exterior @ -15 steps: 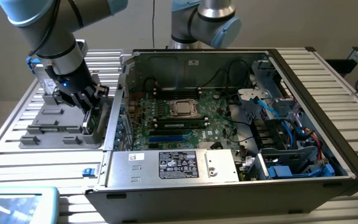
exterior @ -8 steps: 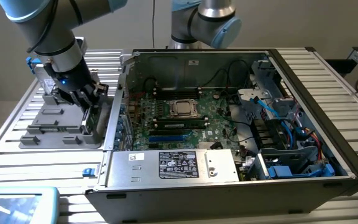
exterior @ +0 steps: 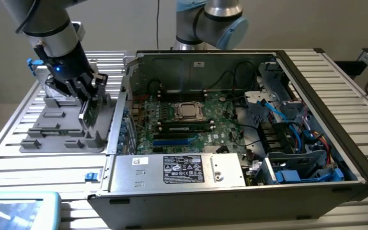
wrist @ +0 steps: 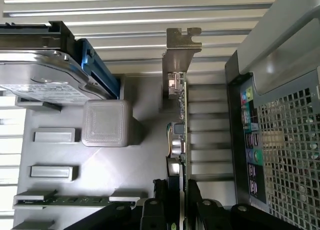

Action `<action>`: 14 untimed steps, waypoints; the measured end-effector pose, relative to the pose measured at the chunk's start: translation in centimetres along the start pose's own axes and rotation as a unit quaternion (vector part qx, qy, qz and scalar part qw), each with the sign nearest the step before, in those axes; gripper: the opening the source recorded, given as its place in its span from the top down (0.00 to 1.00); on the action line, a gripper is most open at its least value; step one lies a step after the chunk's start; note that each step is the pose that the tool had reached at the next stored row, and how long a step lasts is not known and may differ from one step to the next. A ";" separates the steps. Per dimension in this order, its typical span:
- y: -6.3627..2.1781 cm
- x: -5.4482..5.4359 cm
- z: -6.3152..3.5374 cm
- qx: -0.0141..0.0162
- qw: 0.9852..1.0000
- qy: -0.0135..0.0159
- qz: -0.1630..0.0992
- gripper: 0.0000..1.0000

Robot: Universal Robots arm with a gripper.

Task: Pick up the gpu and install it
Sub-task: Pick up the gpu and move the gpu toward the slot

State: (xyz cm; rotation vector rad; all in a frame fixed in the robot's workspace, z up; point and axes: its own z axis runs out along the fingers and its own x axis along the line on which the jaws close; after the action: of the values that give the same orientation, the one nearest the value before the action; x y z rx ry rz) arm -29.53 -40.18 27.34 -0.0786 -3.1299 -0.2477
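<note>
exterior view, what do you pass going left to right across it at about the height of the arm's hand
hand closed on the green card → main board → blue cables → far side wall of the computer case

**Card on edge in the tray, beside the open case**

On the desk a holder tray lies at the exterior view's left, just beside an open computer case that takes up the middle and right. The gpu stands on edge in the tray, on the side nearest the case. The end effector is over its upper edge, with a finger pressed against each face. In the wrist view a drive rests in the same tray, with a raised block between it and the card. Inside the case, the motherboard lies flat on the floor. A power supply box runs along the near wall, and drive bays stand at the exterior view's right.
</note>
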 end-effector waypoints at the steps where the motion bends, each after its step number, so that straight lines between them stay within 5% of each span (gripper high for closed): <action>1: 0.08 0.0 -0.49 0.000 1.000 0.000 0.000 0.72; 14: 0.92 -0.3 -6.33 0.000 1.000 0.000 0.000 0.72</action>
State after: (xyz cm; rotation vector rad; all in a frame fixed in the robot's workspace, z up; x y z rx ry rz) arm -29.23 -40.28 33.73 -0.0785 -3.1294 -0.2474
